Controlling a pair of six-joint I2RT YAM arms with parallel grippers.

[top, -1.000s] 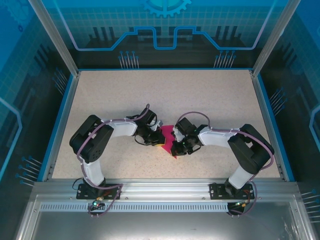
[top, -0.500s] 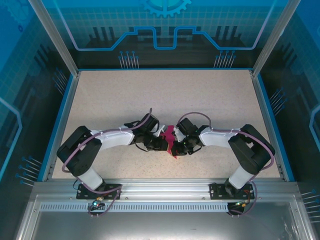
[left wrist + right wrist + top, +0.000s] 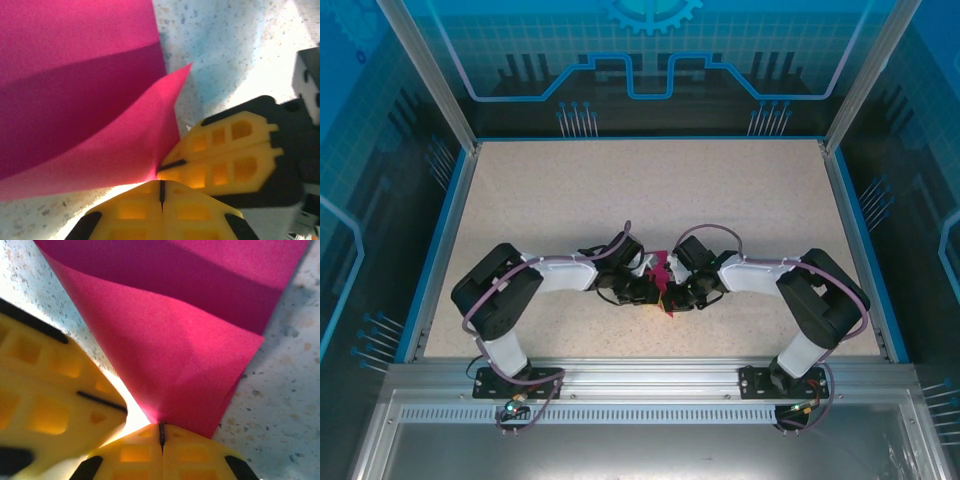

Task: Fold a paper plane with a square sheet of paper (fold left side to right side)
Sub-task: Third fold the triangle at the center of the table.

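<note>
The square sheet of paper is magenta-pink and lies at mid table between the two arms, partly folded, with one flap lifted off the lower layer. In the right wrist view the lifted flap narrows to a corner that runs into my right gripper, which is shut on it. My left gripper is shut, tip to tip with the right gripper, and I see no paper in its slit. From above, the left gripper and right gripper meet over the sheet's near part.
The speckled table has a blue rim and a metal frame with blue panels around it. Both arm bases sit on the aluminium rail at the near edge.
The left arm has swung right toward the right gripper and its jaws have closed fully. The sheet looks narrower and raised from above. The right arm has barely moved.
</note>
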